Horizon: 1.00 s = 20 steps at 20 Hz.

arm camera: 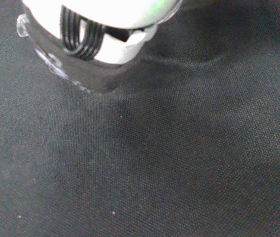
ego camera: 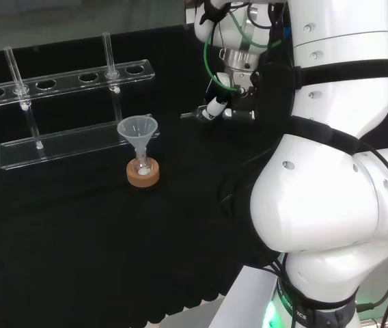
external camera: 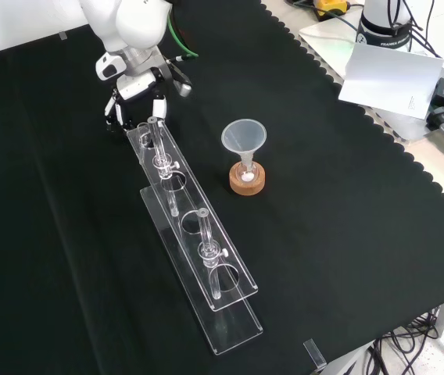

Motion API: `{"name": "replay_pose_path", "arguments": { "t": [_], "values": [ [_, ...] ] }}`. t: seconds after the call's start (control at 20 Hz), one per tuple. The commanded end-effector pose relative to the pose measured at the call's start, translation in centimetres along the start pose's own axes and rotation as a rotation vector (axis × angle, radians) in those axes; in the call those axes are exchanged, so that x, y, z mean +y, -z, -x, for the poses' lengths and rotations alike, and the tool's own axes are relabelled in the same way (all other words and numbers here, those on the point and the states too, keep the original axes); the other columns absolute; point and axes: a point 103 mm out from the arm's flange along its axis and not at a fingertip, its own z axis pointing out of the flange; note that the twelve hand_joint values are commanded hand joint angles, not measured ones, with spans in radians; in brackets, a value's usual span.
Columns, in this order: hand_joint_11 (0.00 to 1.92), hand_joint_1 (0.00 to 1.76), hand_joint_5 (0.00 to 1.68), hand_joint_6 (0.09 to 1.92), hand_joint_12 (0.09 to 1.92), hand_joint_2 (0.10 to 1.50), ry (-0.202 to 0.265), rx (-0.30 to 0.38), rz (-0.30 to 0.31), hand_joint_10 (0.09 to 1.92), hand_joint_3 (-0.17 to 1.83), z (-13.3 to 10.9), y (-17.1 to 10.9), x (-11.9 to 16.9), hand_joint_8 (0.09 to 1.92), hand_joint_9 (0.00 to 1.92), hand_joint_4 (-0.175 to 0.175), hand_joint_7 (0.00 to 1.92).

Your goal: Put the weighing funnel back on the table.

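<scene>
Though faint, a clear piece lies against the robot hand (arm camera: 105, 29).

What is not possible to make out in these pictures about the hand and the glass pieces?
- Wrist view: the blurred hand covers part of a clear piece; whether it is held or rests on the cloth, I cannot tell.
- Front view: the rack overlaps the hand's lower part, so its grip is hidden.
- Front view: the white bit inside the flask is too small to name.
</scene>
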Motion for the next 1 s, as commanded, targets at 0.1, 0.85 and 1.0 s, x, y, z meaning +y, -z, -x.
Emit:
{"name": "replay_pose_path", "arguments": {
  "t": [0.1,0.85,1.0],
  "values": [
    [0.86,1.12,1.32,0.45,1.0,0.84,0.016,-0.017,-0.014,0.3,0.27,0.29,0.02,-0.02,0.71,0.97,0.175,0.51],
    [0.58,1.05,0.52,0.7,1.17,0.58,0.066,-0.019,-0.063,0.53,0.6,0.38,0.1,-0.31,0.69,0.62,0.032,0.22],
    [0.56,1.05,0.49,0.68,1.19,0.57,0.081,-0.01,-0.043,0.54,0.6,0.42,0.83,-0.63,0.69,0.6,0.031,0.2]
  ]
}}
